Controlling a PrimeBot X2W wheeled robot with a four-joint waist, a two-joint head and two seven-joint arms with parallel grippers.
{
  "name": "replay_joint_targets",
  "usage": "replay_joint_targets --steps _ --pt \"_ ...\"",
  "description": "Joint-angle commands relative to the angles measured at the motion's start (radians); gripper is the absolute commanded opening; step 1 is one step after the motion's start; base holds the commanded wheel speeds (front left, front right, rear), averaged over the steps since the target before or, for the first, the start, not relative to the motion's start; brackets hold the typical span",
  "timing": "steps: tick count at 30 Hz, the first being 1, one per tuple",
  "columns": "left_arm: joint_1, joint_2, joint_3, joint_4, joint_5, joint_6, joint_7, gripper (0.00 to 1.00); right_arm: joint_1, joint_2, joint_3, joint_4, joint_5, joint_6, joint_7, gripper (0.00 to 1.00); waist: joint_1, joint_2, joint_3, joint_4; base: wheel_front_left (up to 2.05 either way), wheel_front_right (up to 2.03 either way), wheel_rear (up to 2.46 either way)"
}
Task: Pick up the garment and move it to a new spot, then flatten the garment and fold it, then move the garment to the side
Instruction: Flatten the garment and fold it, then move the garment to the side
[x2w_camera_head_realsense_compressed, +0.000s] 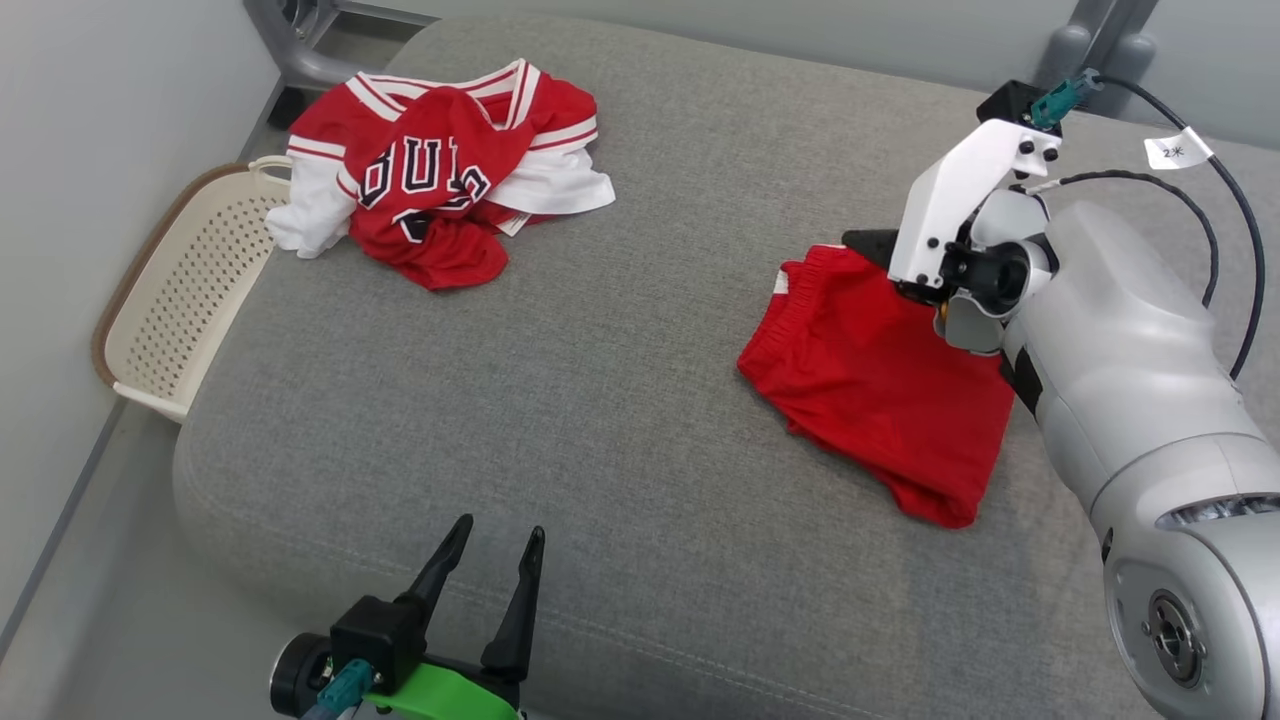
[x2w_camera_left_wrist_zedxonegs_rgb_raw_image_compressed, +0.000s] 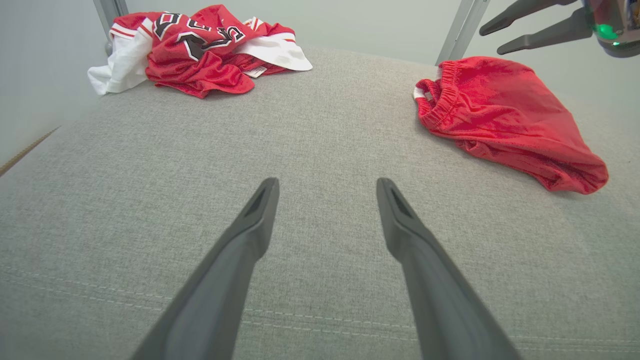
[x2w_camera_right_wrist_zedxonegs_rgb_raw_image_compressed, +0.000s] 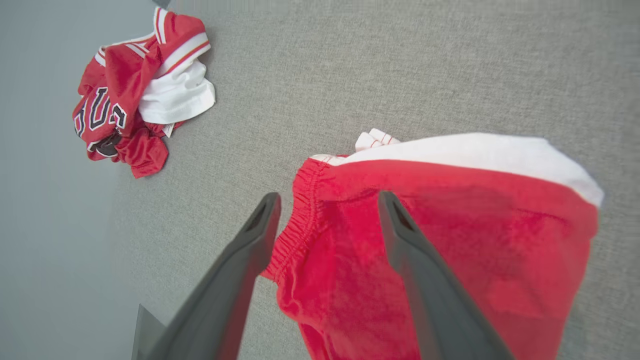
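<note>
Two end effectors, both spread with nothing between the fingers. Right end effector (x2w_camera_right_wrist_zedxonegs_rgb_raw_image_compressed: 327, 200) hangs over red shorts (x2w_camera_head_realsense_compressed: 870, 390) lying rumpled near right edge of grey cushion (x2w_camera_head_realsense_compressed: 620, 420); left end effector (x2w_camera_head_realsense_compressed: 500, 527) at near edge. Jersey pile (x2w_camera_head_realsense_compressed: 440, 180) at far left corner.

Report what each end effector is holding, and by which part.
Nothing is held. The right end effector hangs open above the red shorts, and the left end effector is open over the grey cushion.
</note>
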Motion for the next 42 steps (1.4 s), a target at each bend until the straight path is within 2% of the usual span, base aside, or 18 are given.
replay_joint_targets --steps 1,10,17,30,42 --pt "-0.007 0.002 0.005 -0.003 0.002 0.002 0.0 1.0 -0.011 -0.003 0.002 0.002 0.001 0.0 -0.009 1.0 0.0 0.0 -0.01 -0.029 0.0 0.0 0.0" --pt "0.02 0.005 0.039 -0.022 0.009 0.009 0.0 1.0 0.04 -0.022 -0.089 0.005 -0.068 0.0 -0.015 1.0 0.0 0.0 -0.037 -0.137 0.0 0.0 0.0" --pt "0.015 0.006 0.053 -0.03 0.014 0.008 0.0 1.0 0.105 -0.035 -0.184 0.004 -0.138 0.0 -0.011 1.0 0.0 0.0 -0.034 -0.173 0.0 0.0 0.0" --pt "-0.013 -0.003 0.03 -0.022 0.013 0.0 0.0 1.0 0.172 -0.003 -0.321 0.004 -0.235 0.0 0.008 1.0 0.0 0.0 0.003 -0.13 0.0 0.0 0.0" --pt "-0.02 -0.003 0.007 -0.009 0.003 -0.001 0.0 1.0 0.214 -0.001 -0.274 0.006 -0.167 0.0 0.031 1.0 0.0 0.0 0.013 -0.084 0.0 0.0 0.0"
